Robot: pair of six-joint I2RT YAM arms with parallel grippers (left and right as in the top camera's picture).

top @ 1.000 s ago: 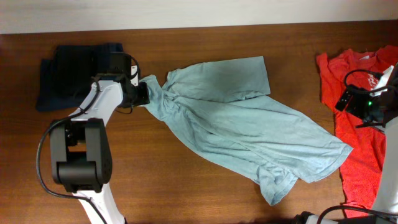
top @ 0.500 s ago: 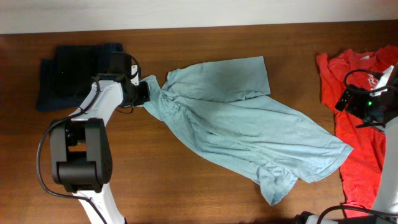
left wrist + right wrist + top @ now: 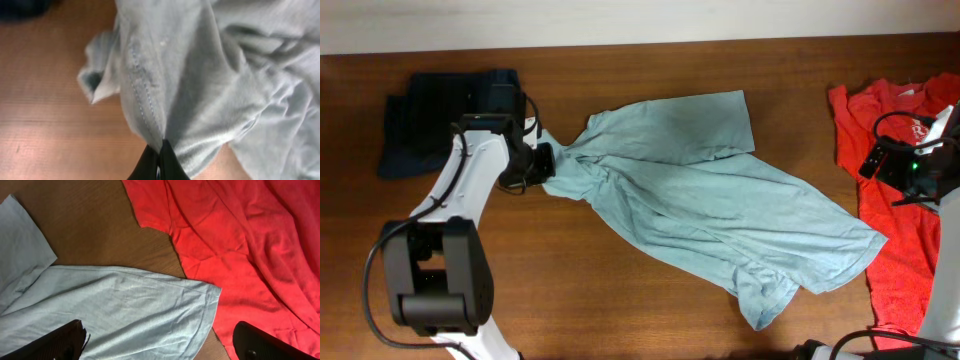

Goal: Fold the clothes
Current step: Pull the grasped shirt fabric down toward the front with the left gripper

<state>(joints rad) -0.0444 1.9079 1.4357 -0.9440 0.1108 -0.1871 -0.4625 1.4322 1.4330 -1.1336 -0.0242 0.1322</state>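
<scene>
Shows pale grey-blue T-shirt (image 3: 710, 200) lying rumpled and unfolded across the middle of the wooden table (image 3: 620, 310), slanting from upper left to lower right. Pinches the bunched upper-left end of that shirt with the left gripper (image 3: 548, 160), closed tight on the cloth. In left wrist view, shows the dark fingertips (image 3: 147, 169) pressed together on a stitched seam, with bare wood to the left. Holds the right gripper (image 3: 892, 165) spread wide and gripping nothing, above the table's right side, over the inner edge of the red-orange T-shirt (image 3: 905, 265). In right wrist view, shows the two dark fingers (image 3: 62, 340) far apart at the bottom corners, above the grey-blue hem, with red-orange cloth touching that hem on the right. Has the red-orange T-shirt spread down the right edge of the table, partly out of frame, white chest print mostly hidden behind the right arm. Has dark navy pieces (image 3: 435, 120) heaped at the table's far upper left, just beside the left arm, left of the grey-blue shirt
</scene>
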